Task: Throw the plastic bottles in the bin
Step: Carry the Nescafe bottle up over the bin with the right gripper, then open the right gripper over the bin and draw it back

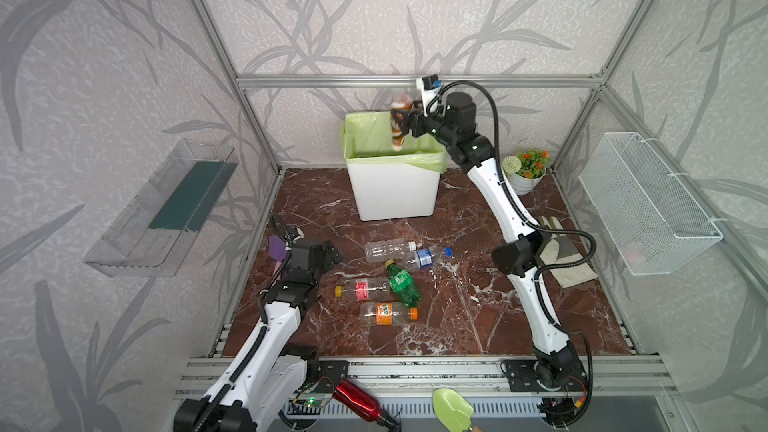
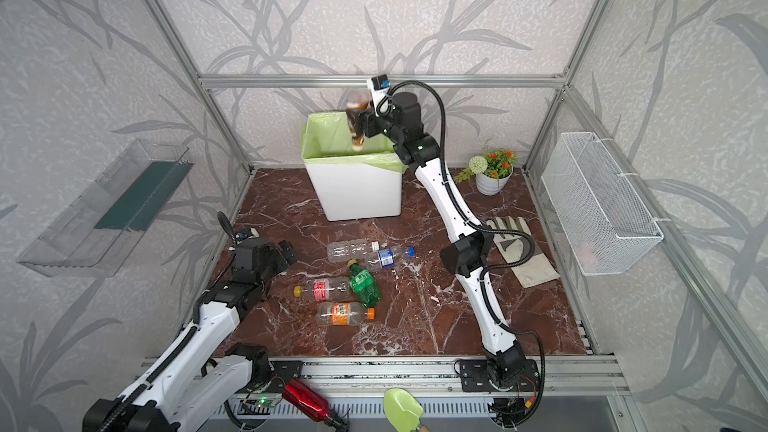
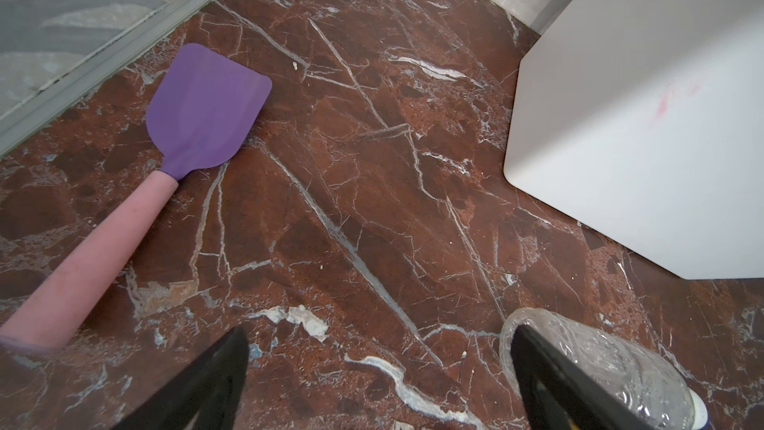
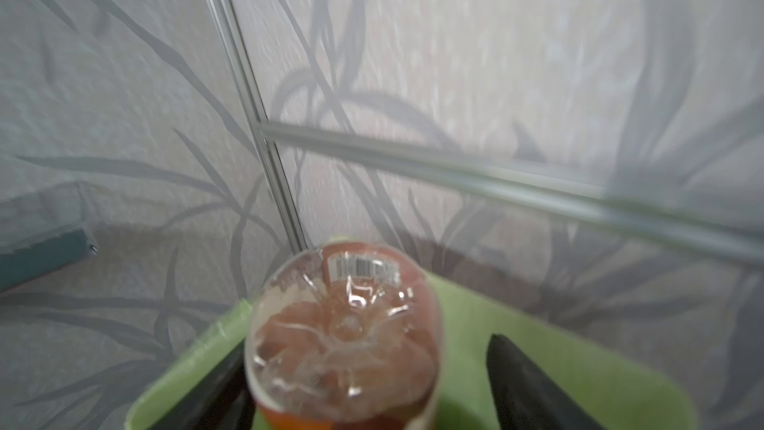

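A: Starting at the right claw (image 4: pixel 366 355): spread wide, black wedge-shaped fingers either side of a brown bottle (image 4: pixel 343 312), with a clear gap at one finger, so no squeeze on it.

B: Agreed. Looking straight at the bottle's base: round, petal-moulded, clear plastic tinted red-brown, with a barcode strip at the label's edge. Hard to say whether touching the other finger.

A: In both top views, hanging base up and neck down just in front of the claw, over the mouth of the bin (image 1: pixel 392 195), lower end seen against the green lining. Blurred, so no finer detail.

B: Bin itself: a tall, white, smooth-sided box at the back of the table (image 1: pixel 457 322), lined with a thin light green bag (image 1: pixel 368 135) folded over the rim.

A: Next, the left claw (image 3: pixel 379 330): also wide apart, holding nothing, low over red-brown marble with white veins.

B: Just beside one of its fingers, a crinkled clear bottle (image 3: pixel 599 359) lying on its side.

A: Farther out, lying flat mid-table in a loose cluster: blue-capped bottle (image 1: pixel 426 258), green bottle (image 1: pixel 404 284), red-labelled bottle (image 1: pixel 362 288) with a yellow cap, orange-labelled bottle (image 1: pixel 386 313) with an orange cap. All well apart from the right claw.

B: And by the left wall, a spatula (image 3: pixel 202 113): soft purple blade, pink handle.
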{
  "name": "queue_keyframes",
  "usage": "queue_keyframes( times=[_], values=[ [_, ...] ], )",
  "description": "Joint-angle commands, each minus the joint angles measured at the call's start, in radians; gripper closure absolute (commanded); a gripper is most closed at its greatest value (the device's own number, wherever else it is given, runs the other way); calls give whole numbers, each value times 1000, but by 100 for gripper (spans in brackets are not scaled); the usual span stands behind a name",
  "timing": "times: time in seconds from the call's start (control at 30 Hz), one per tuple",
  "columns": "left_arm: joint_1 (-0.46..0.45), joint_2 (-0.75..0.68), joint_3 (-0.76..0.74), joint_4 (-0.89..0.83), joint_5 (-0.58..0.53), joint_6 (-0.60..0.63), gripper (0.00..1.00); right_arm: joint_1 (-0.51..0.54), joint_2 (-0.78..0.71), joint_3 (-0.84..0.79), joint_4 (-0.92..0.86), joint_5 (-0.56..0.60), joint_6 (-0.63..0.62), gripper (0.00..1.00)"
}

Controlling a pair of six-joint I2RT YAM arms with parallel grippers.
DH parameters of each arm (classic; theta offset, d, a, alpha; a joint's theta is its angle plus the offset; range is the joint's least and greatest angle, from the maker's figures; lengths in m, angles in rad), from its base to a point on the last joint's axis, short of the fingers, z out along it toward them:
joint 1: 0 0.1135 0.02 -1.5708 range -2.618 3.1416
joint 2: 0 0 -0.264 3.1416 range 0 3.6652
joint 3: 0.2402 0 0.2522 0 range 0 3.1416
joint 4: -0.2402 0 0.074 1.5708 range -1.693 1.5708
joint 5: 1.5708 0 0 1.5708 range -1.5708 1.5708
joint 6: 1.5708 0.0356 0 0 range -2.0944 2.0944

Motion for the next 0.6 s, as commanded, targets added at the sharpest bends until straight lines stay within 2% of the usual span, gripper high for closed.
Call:
queue_keyframes(
  times=[0.0,0.13,0.27,0.37,0.57],
  values=[
    [3,-33,11,-37,-22,30,1,-12,-260,-103,167,17,18,1],
    [3,-22,3,-21,-12,28,1,-8,-341,-59,129,5,-25,1],
    [1,-7,-6,-1,2,18,1,-5,-453,-164,138,-28,-64,1],
    [2,-9,-8,5,15,25,1,-5,-573,-344,186,-9,-93,1],
    [-5,-42,-2,-3,34,67,1,-29,-881,-882,399,68,-119,1]
  ],
)
